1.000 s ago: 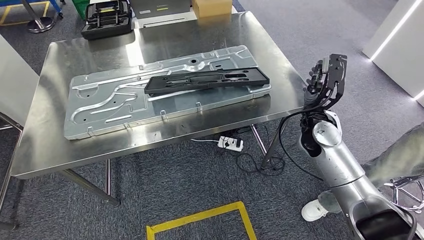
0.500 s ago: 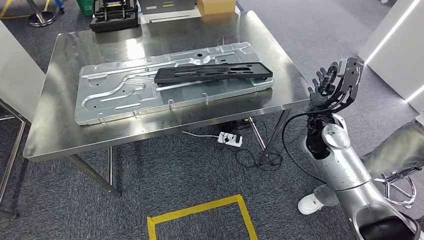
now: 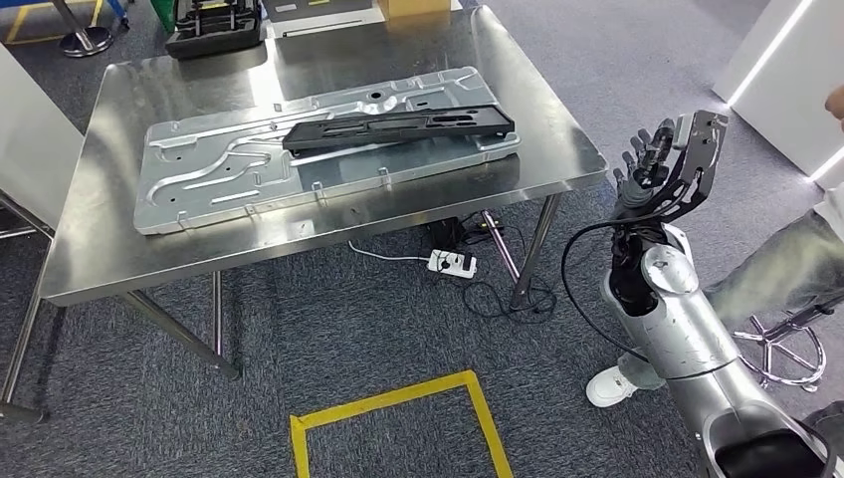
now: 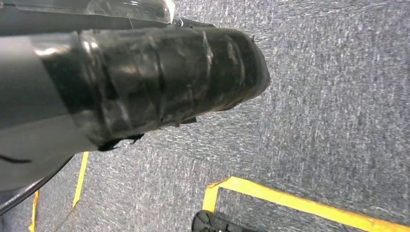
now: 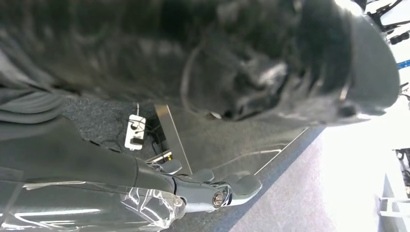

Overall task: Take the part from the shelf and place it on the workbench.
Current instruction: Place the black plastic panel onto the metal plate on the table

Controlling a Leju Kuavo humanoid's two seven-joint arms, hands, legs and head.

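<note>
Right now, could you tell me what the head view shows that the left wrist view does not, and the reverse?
The head view alone shows the steel workbench, the silver stamped panel with the black part lying on it, the white power strip, and the raised right hand, holding nothing. The left wrist view alone shows the left hand's dark taped cover hanging over the floor. Both show grey carpet and yellow floor tape.

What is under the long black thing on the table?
The long black part lies on a big silver metal panel, which rests on the steel workbench. A strip of the panel's right half is covered by the part.
</note>
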